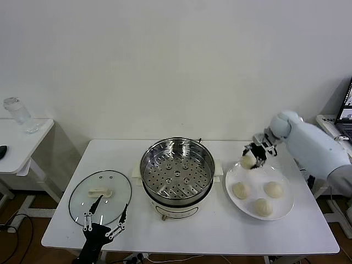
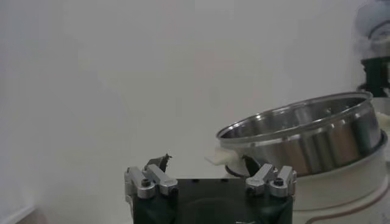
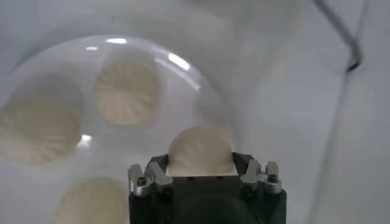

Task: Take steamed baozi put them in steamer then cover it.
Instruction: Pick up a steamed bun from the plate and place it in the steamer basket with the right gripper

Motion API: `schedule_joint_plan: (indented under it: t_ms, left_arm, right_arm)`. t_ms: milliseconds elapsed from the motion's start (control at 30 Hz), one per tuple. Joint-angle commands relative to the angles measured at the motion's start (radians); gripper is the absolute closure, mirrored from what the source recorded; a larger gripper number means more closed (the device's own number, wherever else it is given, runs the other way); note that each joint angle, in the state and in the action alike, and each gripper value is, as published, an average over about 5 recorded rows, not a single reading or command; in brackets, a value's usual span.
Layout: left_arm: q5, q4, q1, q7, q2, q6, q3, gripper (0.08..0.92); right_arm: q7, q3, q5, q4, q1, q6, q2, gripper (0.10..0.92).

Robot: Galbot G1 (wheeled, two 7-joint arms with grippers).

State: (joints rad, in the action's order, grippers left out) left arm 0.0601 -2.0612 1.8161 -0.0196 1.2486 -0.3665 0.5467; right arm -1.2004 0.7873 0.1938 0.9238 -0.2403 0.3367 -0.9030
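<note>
My right gripper is shut on one steamed baozi over the far left rim of the white plate. In the right wrist view that cream bun sits between the jaws. On the plate lie three more baozi. The shiny steamer, with a bare perforated tray, stands at the table's middle on its white base. The glass cover lies flat to its left. Near the front edge, just before the cover, my left gripper waits open, and its wrist view shows the steamer ahead.
A small white side table on the far left carries a clear glass jar. A laptop sits at the right edge. The white wall stands close behind the work table.
</note>
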Motion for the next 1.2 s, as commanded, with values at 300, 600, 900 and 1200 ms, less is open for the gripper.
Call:
schedule_joint_plan:
  t_ms: [300,600,900,1200]
  left_arm:
    - [-0.009,-0.004,0.004,0.001,0.001,-0.011,0.000,0.177]
    - [-0.020,-0.013,0.004,0.002,0.002,-0.015,-0.004,0.177]
    - [-0.022,-0.009,0.006,0.001,-0.001,-0.026,0.002,0.177]
    - [-0.023,-0.008,0.002,-0.001,0.001,-0.026,-0.001,0.177]
  right_arm:
    - [0.003,0.260,-0.090,0.374,-0.372,0.188,-0.091,0.327]
    - [-0.005,0.272,0.023,0.449,-0.332,0.241,-0.219,0.330]
    - [-0.008,0.278,0.129,0.310,-0.207,0.252,-0.342,0.330]
    - [-0.008,0.279,0.160,0.214,-0.162,0.257,-0.390,0.330]
